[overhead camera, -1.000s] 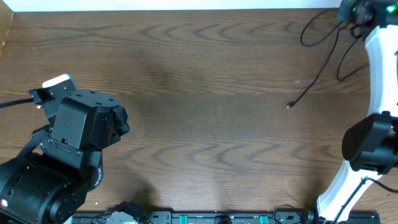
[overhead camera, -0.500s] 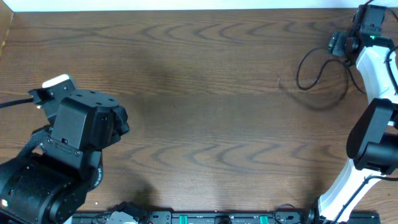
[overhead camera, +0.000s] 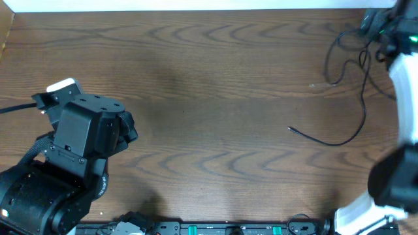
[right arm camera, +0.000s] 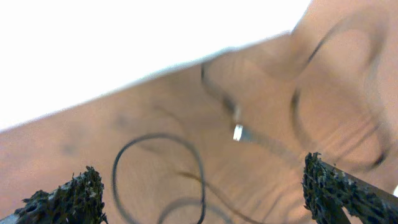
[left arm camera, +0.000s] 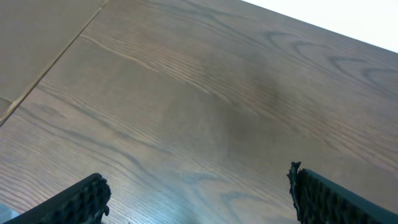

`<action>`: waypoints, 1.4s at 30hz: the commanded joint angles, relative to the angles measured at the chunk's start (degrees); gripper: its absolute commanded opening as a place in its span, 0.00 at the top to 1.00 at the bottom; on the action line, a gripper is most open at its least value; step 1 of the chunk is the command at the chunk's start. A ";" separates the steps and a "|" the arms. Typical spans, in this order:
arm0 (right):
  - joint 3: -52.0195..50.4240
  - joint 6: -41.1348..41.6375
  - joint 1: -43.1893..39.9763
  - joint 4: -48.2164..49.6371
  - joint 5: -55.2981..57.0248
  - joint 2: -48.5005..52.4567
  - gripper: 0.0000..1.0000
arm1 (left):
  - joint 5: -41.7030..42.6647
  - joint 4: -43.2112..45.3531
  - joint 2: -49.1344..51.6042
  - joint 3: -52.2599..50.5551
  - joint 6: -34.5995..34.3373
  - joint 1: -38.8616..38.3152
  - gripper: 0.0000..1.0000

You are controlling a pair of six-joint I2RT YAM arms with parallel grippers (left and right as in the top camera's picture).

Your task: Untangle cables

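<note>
A: Cables point(overhead camera: 363, 98), thin black cords, lie where?
B: Nearest, left gripper point(left arm camera: 196, 183) gapes above brown wooden table point(overhead camera: 215, 98). Far right corner: looped cords under right gripper point(right arm camera: 199, 174), spread wide, gripping nothing.
A: How many?
B: Blurred; cannot tell.
</note>
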 commanded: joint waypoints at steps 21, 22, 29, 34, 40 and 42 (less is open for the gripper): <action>1.14 -2.86 0.24 6.88 4.22 -23.10 0.01 | 2.54 -4.70 0.02 -0.35 -0.52 0.33 0.05; 1.14 -2.23 0.24 6.95 3.67 -24.83 0.01 | 2.54 -4.70 0.02 -0.35 -0.52 0.31 0.05; 1.11 -1.70 0.24 5.90 2.08 -36.57 0.01 | 2.54 -4.70 0.02 -0.35 -0.52 0.33 0.05; 1.11 -1.51 1.01 -1.62 1.60 -43.28 0.01 | 2.54 -4.70 0.02 -0.35 -0.52 0.31 0.05; 1.11 11.26 3.32 -10.27 0.72 -51.19 0.01 | 2.54 -4.70 0.02 -0.35 -0.52 0.31 0.05; 1.05 15.34 3.82 -12.41 -0.72 -53.72 0.01 | 2.54 -4.70 0.02 -0.35 -0.52 0.31 0.05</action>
